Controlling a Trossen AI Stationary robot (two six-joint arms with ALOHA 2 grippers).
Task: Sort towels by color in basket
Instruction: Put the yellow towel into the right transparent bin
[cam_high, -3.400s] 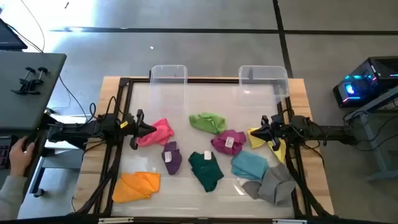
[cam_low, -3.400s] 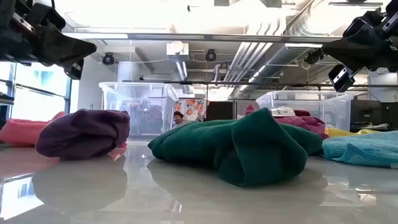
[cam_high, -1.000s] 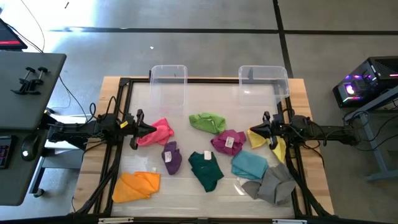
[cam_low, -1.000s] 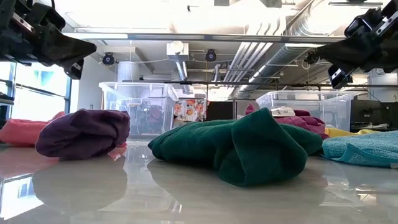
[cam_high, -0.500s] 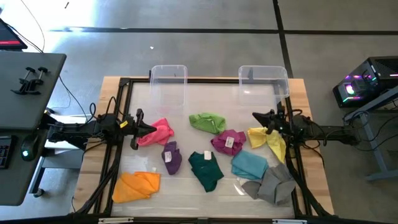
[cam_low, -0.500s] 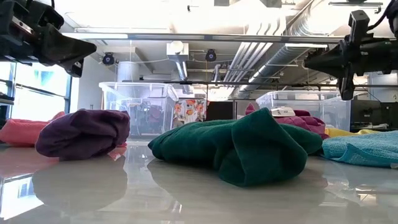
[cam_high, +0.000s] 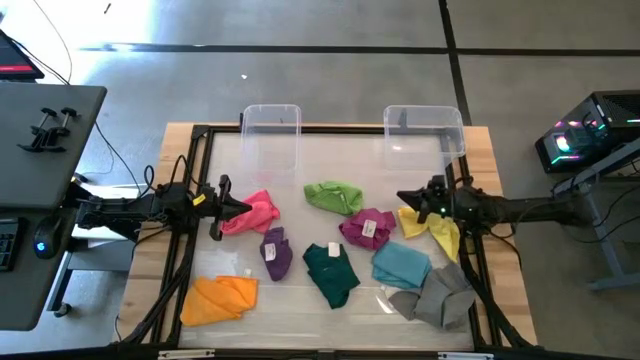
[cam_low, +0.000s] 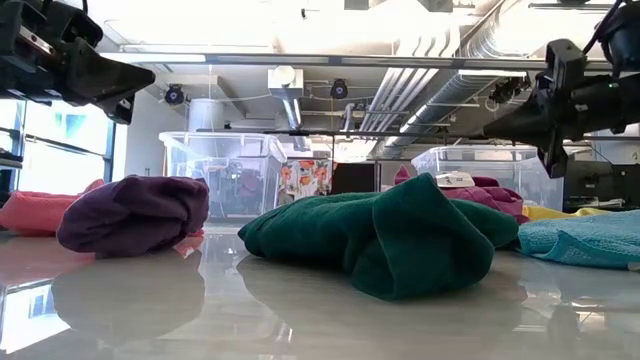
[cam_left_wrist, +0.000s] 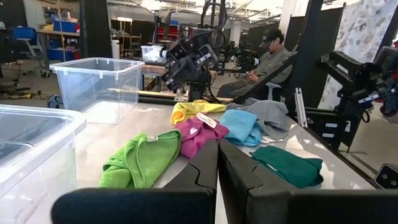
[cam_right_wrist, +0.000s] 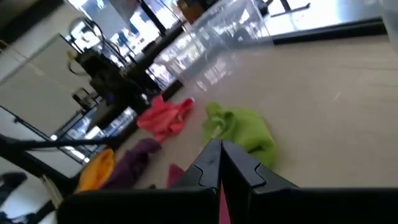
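Right hand (cam_high: 406, 198), fingers pressed together and holding nothing, hangs above the yellow towel (cam_high: 432, 226), just beside the magenta towel (cam_high: 366, 228). Best to spread the fingers before dropping and pinch one fold only. Left hand (cam_high: 243, 208), also closed and empty, waits over the pink towel (cam_high: 256, 211), well apart from the yellow one.

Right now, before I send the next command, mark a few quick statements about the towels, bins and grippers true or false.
1. Both clear bins are empty. True, as far as the high view shows.
2. The right gripper holds the yellow towel. False: its fingers are shut and hold nothing, above the table beside that towel.
3. The orange towel lies at the table's front left corner. True.
4. The left gripper is over the grey towel. False: it is by the pink towel.
5. The dark green towel lies inside a bin. False: it lies on the table.
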